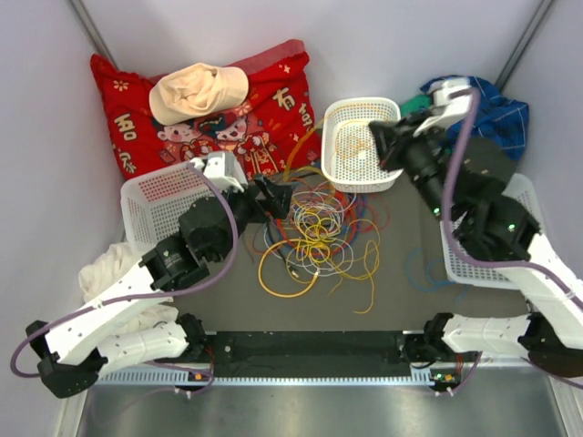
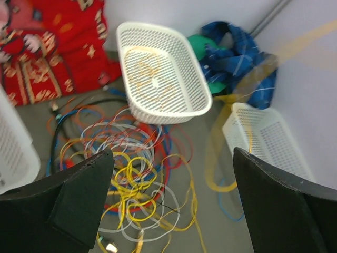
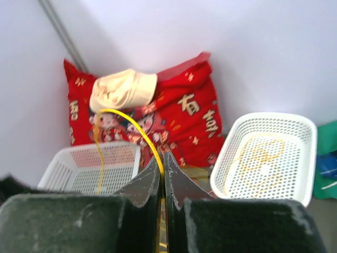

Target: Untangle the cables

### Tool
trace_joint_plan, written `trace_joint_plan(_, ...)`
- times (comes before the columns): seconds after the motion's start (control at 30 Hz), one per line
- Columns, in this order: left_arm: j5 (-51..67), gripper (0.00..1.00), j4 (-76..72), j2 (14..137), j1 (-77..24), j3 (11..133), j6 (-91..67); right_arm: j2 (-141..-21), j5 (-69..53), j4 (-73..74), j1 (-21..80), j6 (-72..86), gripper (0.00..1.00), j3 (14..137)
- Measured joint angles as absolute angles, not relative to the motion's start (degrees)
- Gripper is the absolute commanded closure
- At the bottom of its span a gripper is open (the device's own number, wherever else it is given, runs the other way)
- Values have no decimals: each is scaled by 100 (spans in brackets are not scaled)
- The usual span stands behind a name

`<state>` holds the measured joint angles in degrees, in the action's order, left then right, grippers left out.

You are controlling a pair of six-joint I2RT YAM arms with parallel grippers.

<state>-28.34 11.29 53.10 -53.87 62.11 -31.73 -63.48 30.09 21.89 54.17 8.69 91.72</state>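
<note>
The cables lie in a loose tangle of yellow, red, blue, white and orange loops on the grey table; they also show in the left wrist view. My left gripper is open and empty, hovering over the tangle's left edge. My right gripper is above the white basket, shut on a yellow cable. That cable arcs up from between the fingers and trails down towards the tangle. A thin orange cable lies coiled inside the basket.
A second white basket stands at the left and a third lies under my right arm. A red cushion with a beige cap is at the back. Blue plaid cloth is back right, white cloth front left.
</note>
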Motion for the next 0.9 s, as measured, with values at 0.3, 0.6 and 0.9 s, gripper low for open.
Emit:
trace_joint_plan(0.3, -3465, 1, 1466, 4429, -5387, 4882, -3979, -7279, 3194, 2711, 4554, 644, 100, 10857)
trace_joint_plan(0.6, -3199, 1, 1992, 4180, -5389, 3881, -4989, -8593, 2790, 3020, 3380, 996, 100, 10995)
trace_joint_plan(0.9, -2628, 1, 2152, 3872, -5389, 2821, -5784, -9598, 2491, 2976, 2729, 1420, 100, 11983)
